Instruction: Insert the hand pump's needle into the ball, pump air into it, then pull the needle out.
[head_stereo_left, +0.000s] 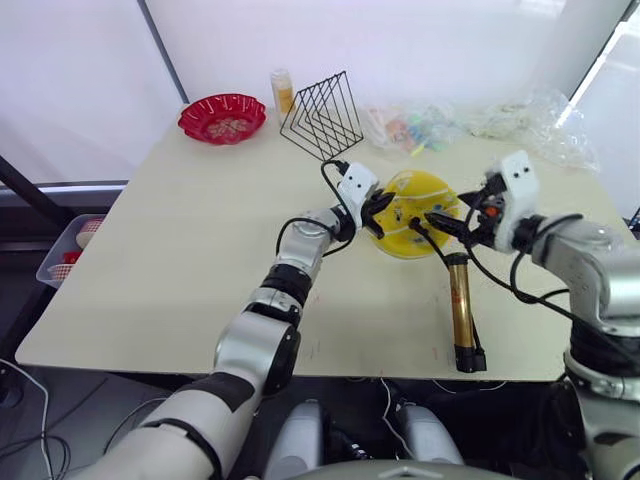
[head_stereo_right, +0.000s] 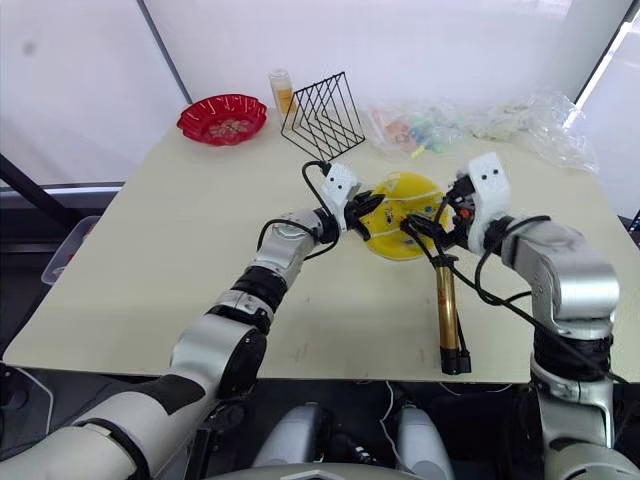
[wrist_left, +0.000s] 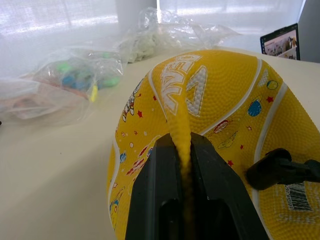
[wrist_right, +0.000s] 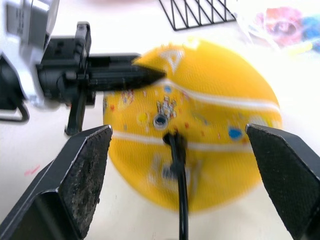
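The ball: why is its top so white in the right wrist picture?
Right wrist view: bright light washes out the top of the ball and the table behind it. Left wrist view: the ball shows plainly yellow, while the window behind it glares white.

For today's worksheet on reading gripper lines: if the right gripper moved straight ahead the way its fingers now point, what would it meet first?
Probably the hose end, its needle already stuck in the yellow ball. Next would be the ball, near its valve hole. Depth is hard to judge.
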